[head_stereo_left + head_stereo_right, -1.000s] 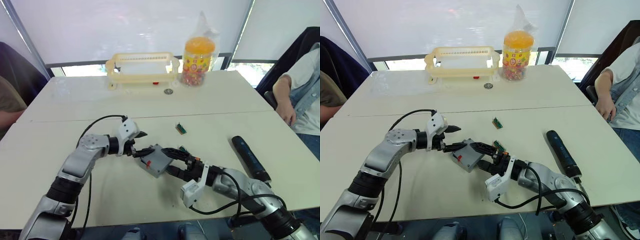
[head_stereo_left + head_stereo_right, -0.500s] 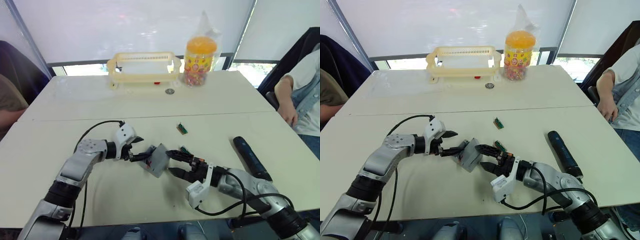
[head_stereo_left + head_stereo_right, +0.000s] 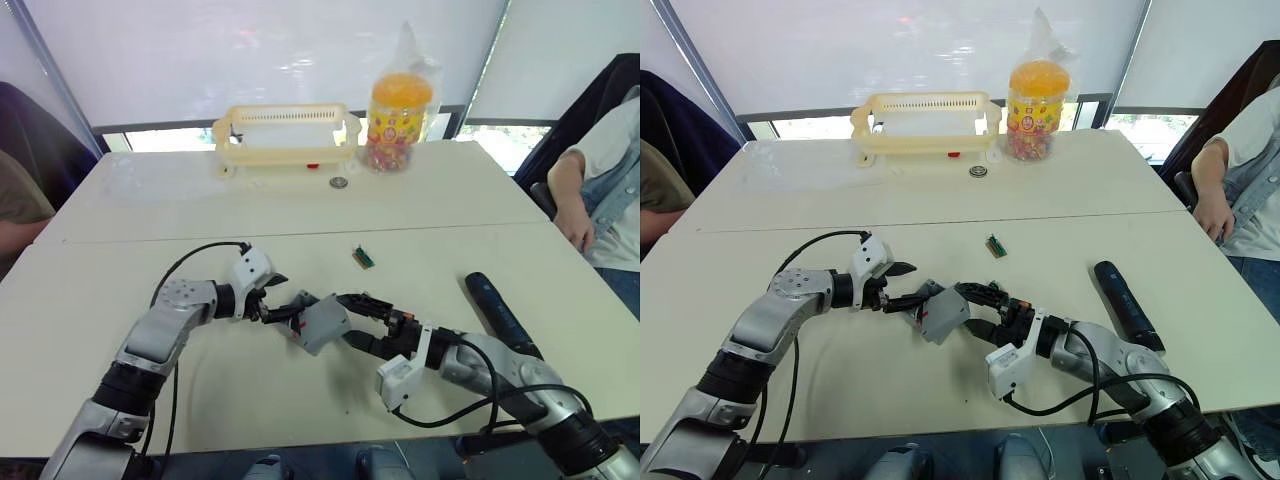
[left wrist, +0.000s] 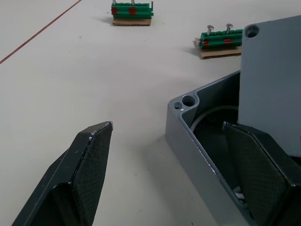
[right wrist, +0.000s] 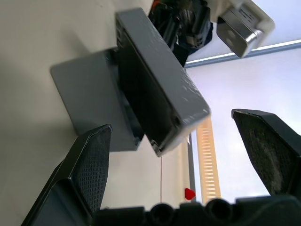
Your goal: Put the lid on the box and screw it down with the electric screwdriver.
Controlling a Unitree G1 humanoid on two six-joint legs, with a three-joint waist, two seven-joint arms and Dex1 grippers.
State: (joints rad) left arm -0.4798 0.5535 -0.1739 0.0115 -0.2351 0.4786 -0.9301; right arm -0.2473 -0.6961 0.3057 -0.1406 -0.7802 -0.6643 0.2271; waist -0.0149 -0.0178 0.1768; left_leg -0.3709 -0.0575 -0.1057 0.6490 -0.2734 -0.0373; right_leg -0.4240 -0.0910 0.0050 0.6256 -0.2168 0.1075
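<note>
The grey box (image 4: 197, 136) rests on the table mid-front, open side up. One edge of the lid (image 3: 324, 318) sits on the box and the rest tilts upward. My left gripper (image 3: 282, 296) is open at the box's left side, one finger (image 4: 91, 165) outside the wall and the other (image 4: 256, 165) inside the box. From the right, my right gripper (image 3: 350, 318) reaches in, open, its fingers spread wide around the raised lid (image 5: 160, 80) without touching it. The electric screwdriver (image 3: 500, 314) lies on the table to the right, clear of both grippers.
Two small green terminal pieces (image 4: 131, 13) lie behind the box. At the back of the table stand a yellow basket (image 3: 285, 135) and an orange-lidded jar (image 3: 398, 110). A seated person (image 3: 600, 190) is at the table's right edge.
The lid lay flat over the box, then tipped up steeply, and now leans at a lower angle. The right gripper has stayed open around it. The left gripper stays at the box.
</note>
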